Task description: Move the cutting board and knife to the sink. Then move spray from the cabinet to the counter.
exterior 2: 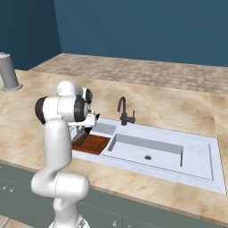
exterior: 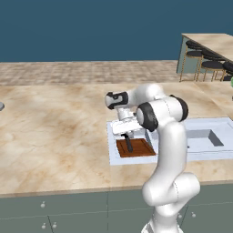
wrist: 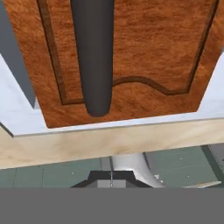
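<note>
End effector (exterior: 129, 135) closed — seemingly above grooved reddish cutting board (exterior: 139, 148)

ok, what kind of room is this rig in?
A rendered kitchen, by the looks: a white sink with a dark faucet set into a marbled counter, a wooden cutting board lying on the sink's drainer, bar stools beyond.

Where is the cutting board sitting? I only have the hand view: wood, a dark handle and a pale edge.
Observer: The cutting board lies in the shallow left section of the sink, beside the deep basin, not in it.
Operator: And the knife?
Observer: The knife lies on the board, directly under the hand, which is shut. I cannot tell if they touch.
Operator: Anything close that I should avoid?
Observer: The faucet stands upright just behind the board's right corner.
</note>
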